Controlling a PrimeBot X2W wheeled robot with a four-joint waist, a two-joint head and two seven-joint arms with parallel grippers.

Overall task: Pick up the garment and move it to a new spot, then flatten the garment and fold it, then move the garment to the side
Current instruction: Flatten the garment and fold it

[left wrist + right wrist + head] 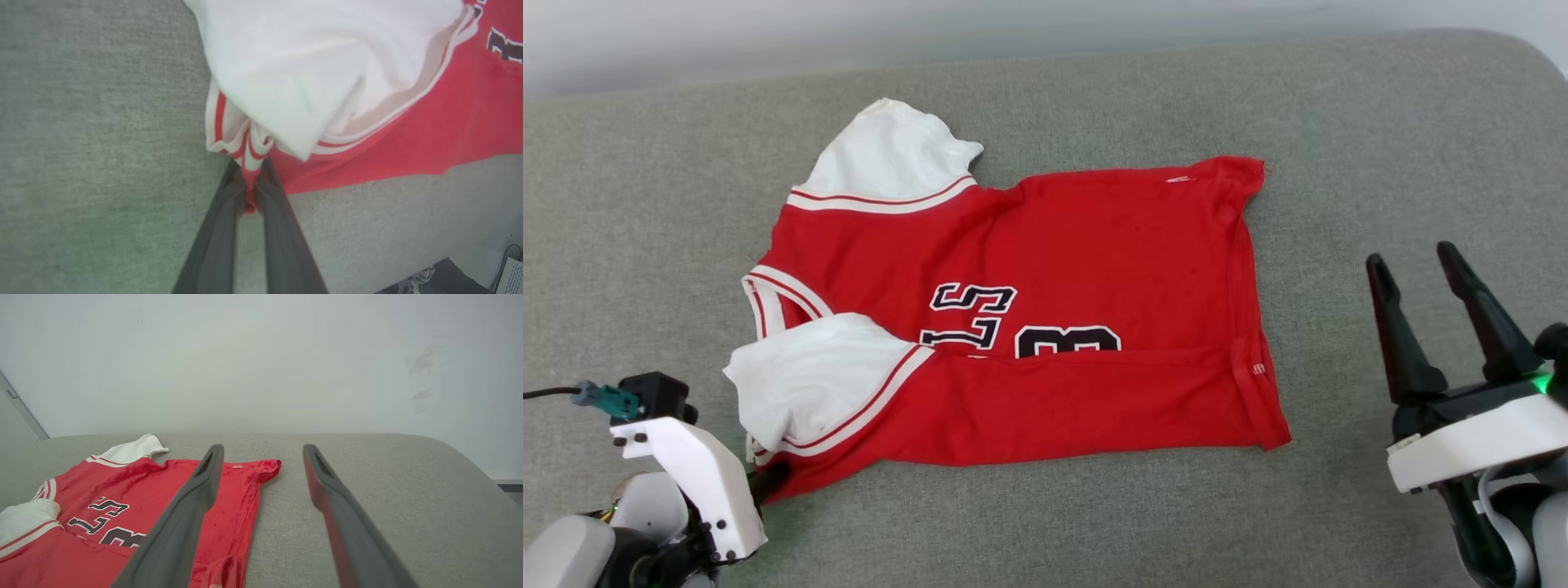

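The garment (1078, 269), a red jersey T-shirt with white sleeves and black lettering, lies spread on the grey cushion, neck to the left. Its near long edge is folded up over the lower half of the lettering. My left gripper (768, 482) sits at the garment's near left corner. In the left wrist view the left gripper (251, 167) is shut on the red-white striped trim of the garment (408, 134), just below the near white sleeve. My right gripper (1411, 255) stands open to the right of the hem, apart from the cloth. From the right wrist, that gripper (263, 448) holds nothing, and the garment (122, 486) lies to its left.
The grey cushion (645, 204) stretches well past the garment on all sides, with broad bare fabric on the right. A pale wall (261, 355) rises behind its far edge. A cable and teal plug (605, 398) stick out from my left wrist.
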